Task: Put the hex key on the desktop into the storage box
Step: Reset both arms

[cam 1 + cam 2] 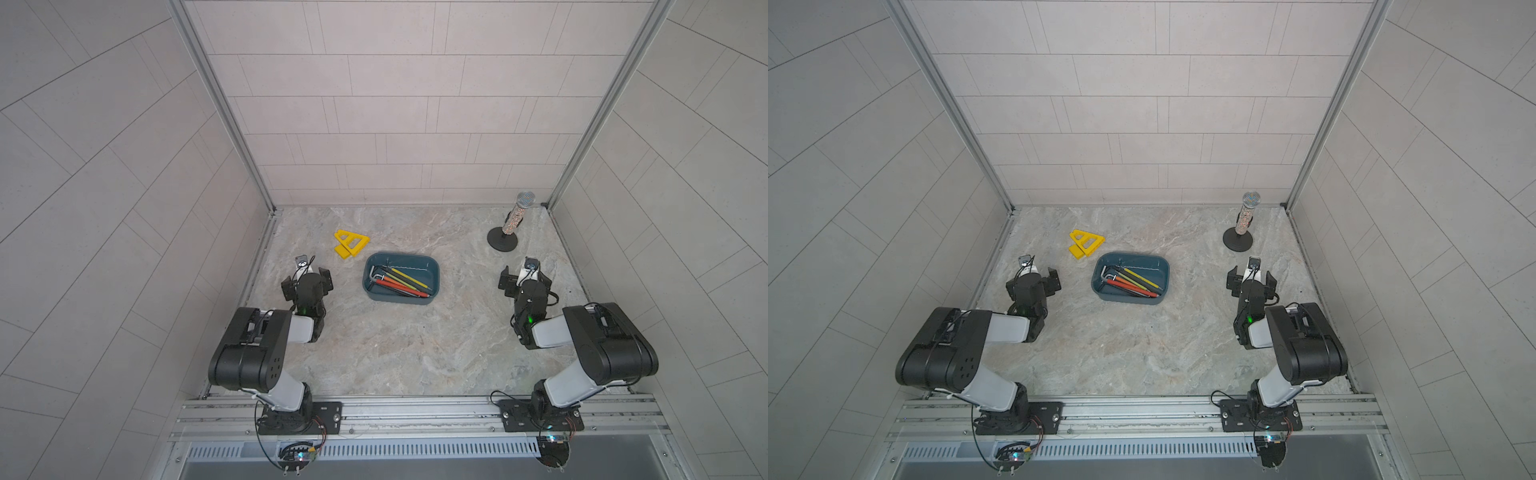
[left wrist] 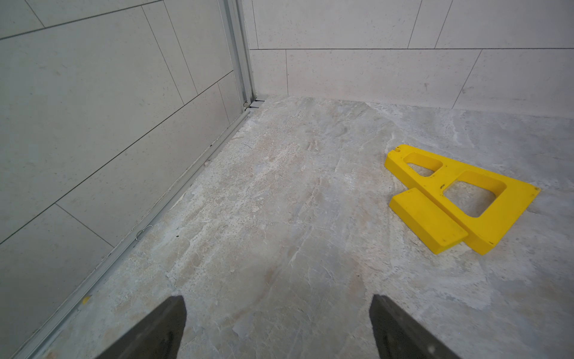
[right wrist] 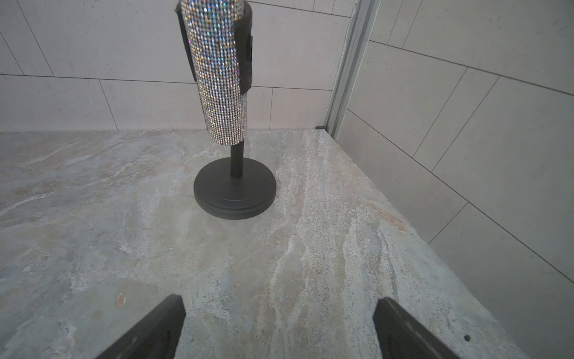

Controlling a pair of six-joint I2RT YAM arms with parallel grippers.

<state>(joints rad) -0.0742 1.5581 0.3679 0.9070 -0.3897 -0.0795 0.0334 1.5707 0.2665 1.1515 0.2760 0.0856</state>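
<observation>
I see the storage box (image 1: 417,262) sitting on the tabletop (image 1: 395,353), and in both top views the hex keys (image 1: 399,282) lie inside it. They form a loose bundle running along the length of the box (image 1: 1129,300). Their shafts (image 1: 1133,281) are yellow, orange, red and dark, and the silvery bent ends are gathered at the box's left end.

My left claw (image 1: 307,279) hangs to the left of the box, apart from it. Its wrist view shows the claw (image 2: 277,310) spread wide with only bare tabletop between the fingers (image 2: 167,323). My right claw (image 1: 524,277) hangs well to the right of the box. It too is (image 3: 278,310) spread wide over bare stone and holds nothing.

A yellow triangular piece (image 1: 351,243) lies flat just behind the box's back left corner, near it but not touching. In the left wrist view the piece (image 2: 459,199) shows two cut-out windows and a flat bar along one side.

Behind the box and well off to its right, a glittery microphone (image 1: 513,220) stands upright on a round black base (image 3: 234,192), directly ahead of the right claw.
</observation>
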